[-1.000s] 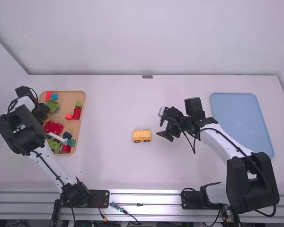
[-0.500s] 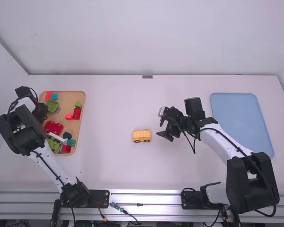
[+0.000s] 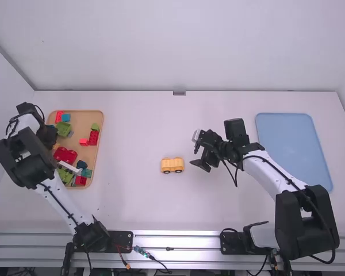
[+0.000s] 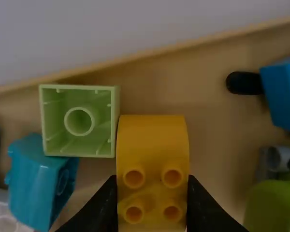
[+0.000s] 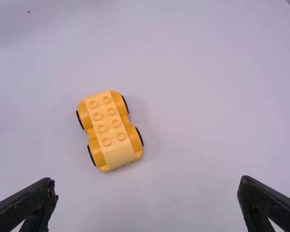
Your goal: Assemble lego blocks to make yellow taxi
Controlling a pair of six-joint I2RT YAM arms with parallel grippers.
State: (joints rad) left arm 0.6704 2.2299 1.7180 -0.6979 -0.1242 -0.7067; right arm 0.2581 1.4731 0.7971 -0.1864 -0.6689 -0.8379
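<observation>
The yellow car base sits on its wheels a little below the centre of the high view, out on the white table. In the right wrist view I can see its black wheels along both sides and two rows of studs on top, four to a row.

Just beside it, on its right in the high view, is the right gripper. The claw stands wide open with nothing between the fingers, and the car base is not touched by either of them. The arm behind it runs down to the lower right of the frame.

The other yellow piece is over at the left. The left gripper is at the left edge of the tan tray, and from the wrist I see that claw closed on a yellow block, a finger against each side, with four studs showing and one smooth rounded end. Right beside that block lies a pale green block, its hollow underside showing, and a teal block is next to the green one.

In the rest of the tray are red blocks and a pink block. A blue tray lies at the right of the frame.
</observation>
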